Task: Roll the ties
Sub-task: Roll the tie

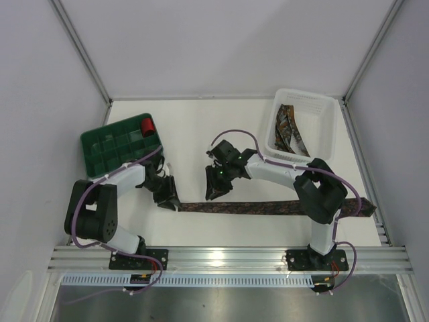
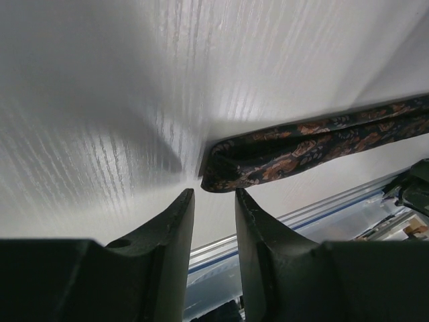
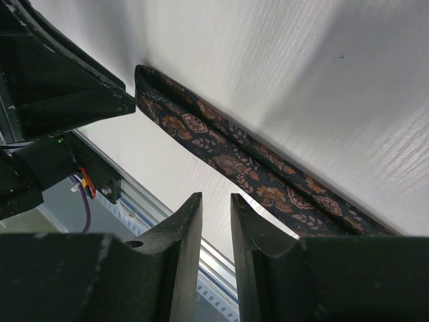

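Overhead, a dark tie [image 1: 268,208] patterned in brown and orange lies stretched along the near bench [image 1: 201,134]. Left wrist: the left pincer [image 2: 213,194], narrow and empty, just short of its folded end. Right wrist: the right pincer [image 3: 216,198], narrow, holding nothing.

Matt white finish on the surface [image 2: 120,100], with fine wood-grain texture and a soft sheen. Woven cloth for the tie [image 1: 268,208] toward 5 o'clock: matt, finely patterned brown-orange on dark. Same cloth for the ties [image 1: 289,131] at 1 o'clock. White moulded plastic for the basket [image 1: 327,117] there, perforated walls, slight gloss. Green plastic for the tray [image 1: 100,144] at 10 o'clock, smooth, semi-gloss. Bare ribbed metal for the rail [image 1: 228,256] at 6 o'clock, satin. Black matt plastic for the jaws, faintly grainy.
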{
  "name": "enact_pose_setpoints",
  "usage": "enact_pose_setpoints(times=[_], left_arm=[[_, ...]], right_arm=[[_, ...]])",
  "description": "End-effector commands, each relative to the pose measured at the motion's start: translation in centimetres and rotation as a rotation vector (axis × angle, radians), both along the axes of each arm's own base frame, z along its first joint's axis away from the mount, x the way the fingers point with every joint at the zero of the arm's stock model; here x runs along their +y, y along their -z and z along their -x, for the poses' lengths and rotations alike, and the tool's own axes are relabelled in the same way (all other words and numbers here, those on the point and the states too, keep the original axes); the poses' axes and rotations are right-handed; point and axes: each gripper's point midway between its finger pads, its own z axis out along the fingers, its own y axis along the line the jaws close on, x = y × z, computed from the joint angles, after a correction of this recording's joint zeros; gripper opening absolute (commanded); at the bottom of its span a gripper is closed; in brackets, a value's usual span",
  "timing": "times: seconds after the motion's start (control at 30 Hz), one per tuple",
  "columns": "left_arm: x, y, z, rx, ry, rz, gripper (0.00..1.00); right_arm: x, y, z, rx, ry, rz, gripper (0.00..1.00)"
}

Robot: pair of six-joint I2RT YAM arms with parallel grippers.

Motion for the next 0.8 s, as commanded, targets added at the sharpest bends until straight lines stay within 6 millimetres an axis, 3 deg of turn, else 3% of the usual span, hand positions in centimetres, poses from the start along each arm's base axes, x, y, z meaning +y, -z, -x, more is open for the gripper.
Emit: enact_pose_setpoints(times=[0.0,0.27,0.77], left_arm=[[0.0,-0.1,-1.0,-0.028,0.036,-0.039,0.36],[0.5,0.0,-1.6,-0.036,0.062,-0.074,0.36],[-1.1,0.6,-1.4,-0.029,0.125,-0.049,0.35]], right_arm=[[1.5,-1.8,-0.4,-0.034,-0.007,-0.056,0.29],[1.7,-1.6,-0.1,-0.042,-0.015,-0.043,0.29],[2.9,-1.4,0.2,-0.032,-0.023,-0.049,0.29]])
